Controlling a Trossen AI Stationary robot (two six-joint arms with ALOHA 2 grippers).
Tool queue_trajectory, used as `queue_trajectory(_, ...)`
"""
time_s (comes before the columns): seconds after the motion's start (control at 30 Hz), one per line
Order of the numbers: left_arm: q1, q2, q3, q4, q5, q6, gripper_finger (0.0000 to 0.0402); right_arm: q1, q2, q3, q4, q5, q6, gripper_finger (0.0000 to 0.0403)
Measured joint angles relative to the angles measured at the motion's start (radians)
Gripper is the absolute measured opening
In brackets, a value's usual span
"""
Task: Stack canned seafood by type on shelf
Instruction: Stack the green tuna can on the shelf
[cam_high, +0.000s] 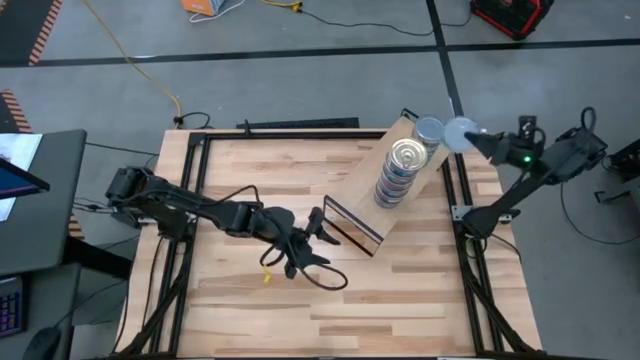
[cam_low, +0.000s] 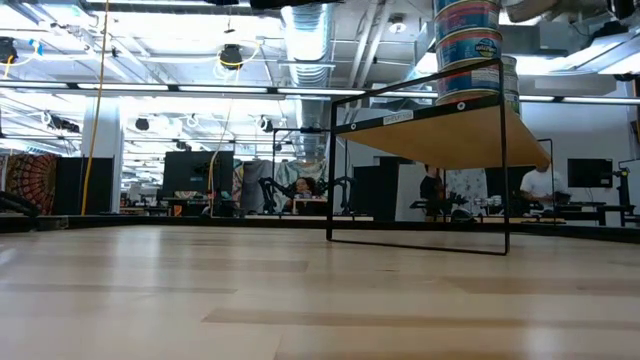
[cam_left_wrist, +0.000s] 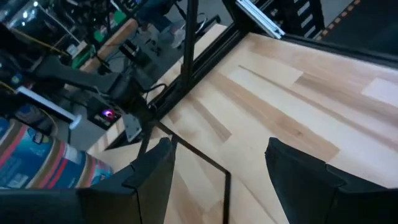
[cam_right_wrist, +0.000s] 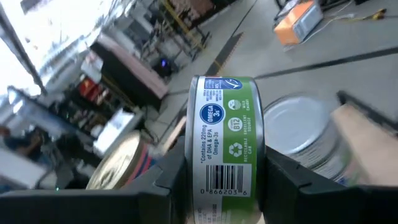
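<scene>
The shelf (cam_high: 365, 195), a light wood board on a thin black frame, stands slantwise at the table's middle right. On it stands a tall stack of tins (cam_high: 402, 160) with a pale gold lid on top. A shorter pile (cam_high: 430, 130) with a silvery lid stands by its far end. My right gripper (cam_high: 472, 137) hovers past the shelf's far end, shut on a green-labelled tin (cam_right_wrist: 227, 143). My left gripper (cam_high: 322, 228) hangs open with nothing between its fingers, beside the shelf's near end and above the tabletop. The low view shows the shelf (cam_low: 440, 130) from underneath. My right gripper pinches the green-labelled tin across its two flat faces (cam_right_wrist: 189, 155), one finger on each. The label wall faces back toward the wrist. The fingers come nearly level from the table's right side. The tin (cam_high: 460, 133) is lifted clear, level with a pale face up.
A black cable loop (cam_high: 322, 276) and a small yellow piece (cam_high: 267, 275) hang from my left arm near its gripper. Black frame rails (cam_high: 462, 190) run along the table's edges. Bare wood (cam_high: 400, 300) lies toward the near edge.
</scene>
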Motion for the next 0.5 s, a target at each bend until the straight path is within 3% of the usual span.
queue_trajectory(0.1,0.011,0.001,0.0,0.005,0.019,0.047,0.0239,-0.024,-0.034,0.0,-0.004,0.011,0.0,0.0167)
queue_trajectory(0.5,0.132,0.001,0.0,0.072,0.323,0.04,0.0239,0.027,-0.019,0.002,0.015,0.118,-0.019,0.0167)
